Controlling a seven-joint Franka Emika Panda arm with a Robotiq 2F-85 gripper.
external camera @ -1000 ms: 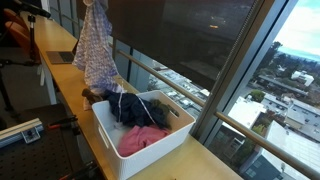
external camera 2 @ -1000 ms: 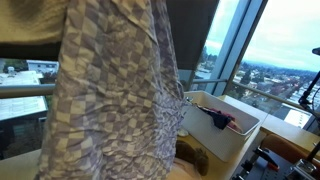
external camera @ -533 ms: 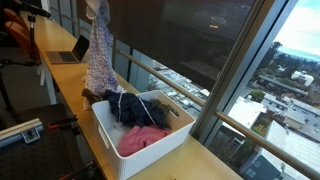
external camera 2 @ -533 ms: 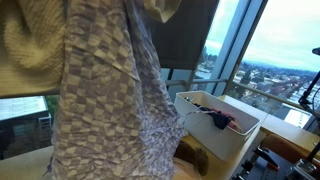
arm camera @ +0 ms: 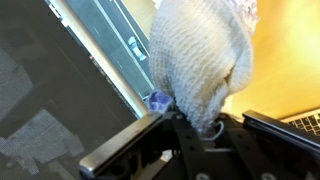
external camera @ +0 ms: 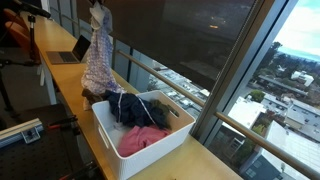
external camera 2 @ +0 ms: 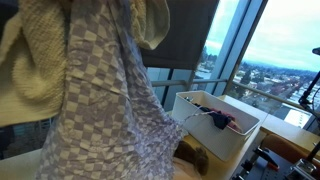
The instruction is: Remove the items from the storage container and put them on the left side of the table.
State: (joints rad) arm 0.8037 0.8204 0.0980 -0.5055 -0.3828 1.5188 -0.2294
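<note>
Wool first: grips a cream knit cloth (arm camera: 200, 60) in the gripper (arm camera: 208, 128), jaws drawn narrow onto its gathered end (plainest in the wrist view). Carries with it a checked cloth (external camera: 97, 55), lilac and white, hanging straight down beneath the gripper in both exterior views; cannot tell whether it is pinched too or only caught up in the knit. Shows at the wrist just a blue-lilac scrap of it beside the fingers (arm camera: 120, 150). Holds both cloths outside the white storage container (external camera: 105, 135), which sits lower than the gripper and off to one side, the checked hem near its corner. Shows in the container a pink garment (external camera: 140, 142) and a dark garment (external camera: 135, 110), heaped and touching. Has below the gripper a wooden table (external camera: 60, 85), with a small brown thing (external camera: 92, 97) under the hem, just beside the container wall, and beyond the gripper an open laptop (external camera: 70, 48).
</note>
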